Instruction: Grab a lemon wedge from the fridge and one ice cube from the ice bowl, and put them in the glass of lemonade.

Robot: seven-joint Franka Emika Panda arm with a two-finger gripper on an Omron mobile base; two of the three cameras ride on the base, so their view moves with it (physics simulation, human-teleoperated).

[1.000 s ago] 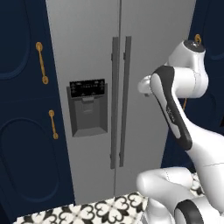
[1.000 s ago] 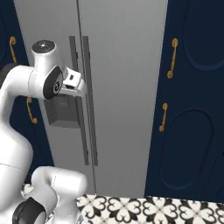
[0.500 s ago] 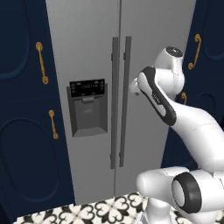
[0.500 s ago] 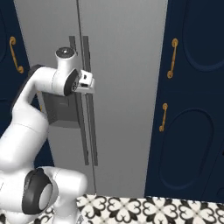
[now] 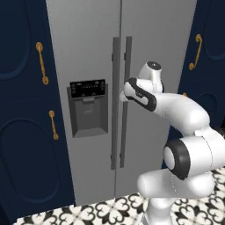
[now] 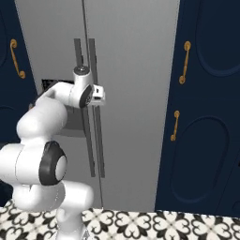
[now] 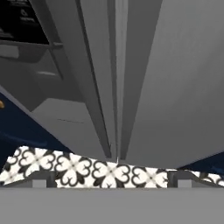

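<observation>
Since a second ago the arm has swung in from the right, and in the left base view the gripper [image 5: 124, 92] sits in front of the closed fridge [image 5: 145, 39], still short of its right handle [image 5: 126, 79], which runs vertically. From the right base view the hand is level with the handles' upper half. Looking down along the hand, the jaws stand wide open on either side of the door seam, the handles running lengthwise straight ahead.

No legible text, brand, number or sign. The black dispenser panel [image 5: 88, 88] on the left door of the fridge [image 5: 154, 39], at about 9 o'clock from the door handles in the left base view, carries a row of small pale marks, too small and blurred to read. In the hand view the same panel [image 7: 19, 22] lies at 10 o'clock, its faint markings likewise unreadable.
</observation>
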